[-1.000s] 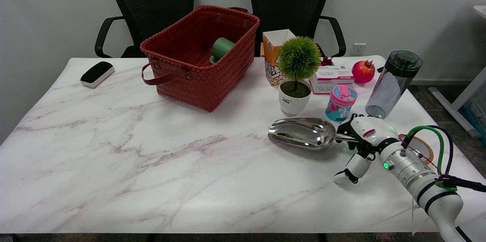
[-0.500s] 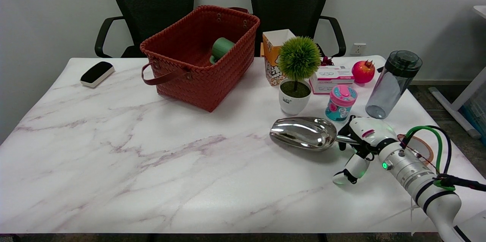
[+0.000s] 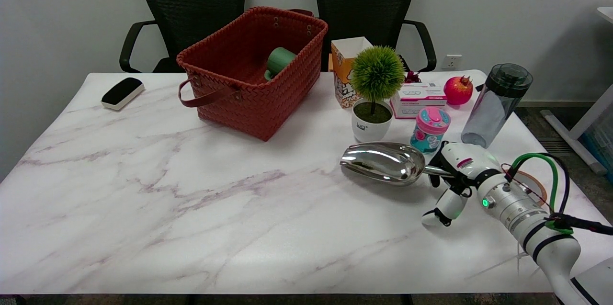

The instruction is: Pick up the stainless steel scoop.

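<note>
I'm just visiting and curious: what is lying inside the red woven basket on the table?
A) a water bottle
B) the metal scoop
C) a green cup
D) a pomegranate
C: a green cup lies on its side inside the red woven basket, with nothing else visible in it.
</note>
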Motion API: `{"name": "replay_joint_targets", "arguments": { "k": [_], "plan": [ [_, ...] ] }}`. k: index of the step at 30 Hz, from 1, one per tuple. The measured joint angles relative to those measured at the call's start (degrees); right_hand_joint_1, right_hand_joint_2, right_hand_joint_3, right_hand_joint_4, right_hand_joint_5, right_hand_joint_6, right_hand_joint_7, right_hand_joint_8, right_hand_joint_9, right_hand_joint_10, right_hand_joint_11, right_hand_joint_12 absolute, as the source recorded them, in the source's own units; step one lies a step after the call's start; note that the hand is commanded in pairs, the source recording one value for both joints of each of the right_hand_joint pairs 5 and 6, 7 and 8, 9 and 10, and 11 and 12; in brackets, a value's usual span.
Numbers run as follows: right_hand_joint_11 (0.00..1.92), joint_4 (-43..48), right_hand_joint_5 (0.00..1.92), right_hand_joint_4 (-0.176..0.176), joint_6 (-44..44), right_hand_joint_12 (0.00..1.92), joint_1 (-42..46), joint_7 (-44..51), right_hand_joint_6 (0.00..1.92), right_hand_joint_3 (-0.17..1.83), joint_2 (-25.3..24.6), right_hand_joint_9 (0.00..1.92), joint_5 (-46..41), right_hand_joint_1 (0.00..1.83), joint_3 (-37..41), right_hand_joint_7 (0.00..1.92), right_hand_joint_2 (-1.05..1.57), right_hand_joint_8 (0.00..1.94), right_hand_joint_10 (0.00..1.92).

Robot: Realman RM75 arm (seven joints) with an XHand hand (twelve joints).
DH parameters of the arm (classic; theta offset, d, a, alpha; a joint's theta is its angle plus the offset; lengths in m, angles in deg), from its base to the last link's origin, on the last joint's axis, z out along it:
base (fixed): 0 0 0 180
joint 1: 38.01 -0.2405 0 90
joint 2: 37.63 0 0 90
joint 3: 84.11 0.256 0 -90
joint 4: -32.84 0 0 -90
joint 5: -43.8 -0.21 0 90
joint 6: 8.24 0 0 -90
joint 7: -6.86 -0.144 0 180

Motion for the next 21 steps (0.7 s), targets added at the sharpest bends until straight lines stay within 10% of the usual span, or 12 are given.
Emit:
{"name": "replay_joint_targets", "arguments": {
  "k": [9,14,21],
  "plan": [
    [1.92,-0.04,1.43,0.0,1.13,1.92,-0.75,-0.68,1.43,0.95,0.66,1.71,0.05,1.22,-0.09,1.89,0.01,1.89,1.71],
    [1.92,-0.08,1.82,0.0,1.69,1.92,-1.11,-1.57,1.82,0.54,0.98,1.81,0.08,1.24,-0.11,1.92,0.43,1.92,1.81],
    [1.92,-0.09,1.9,0.0,3.3,1.92,-1.7,-4.41,1.9,0.52,1.65,1.82,1.17,1.26,-0.37,1.92,0.41,1.92,1.82]
  ]
}}
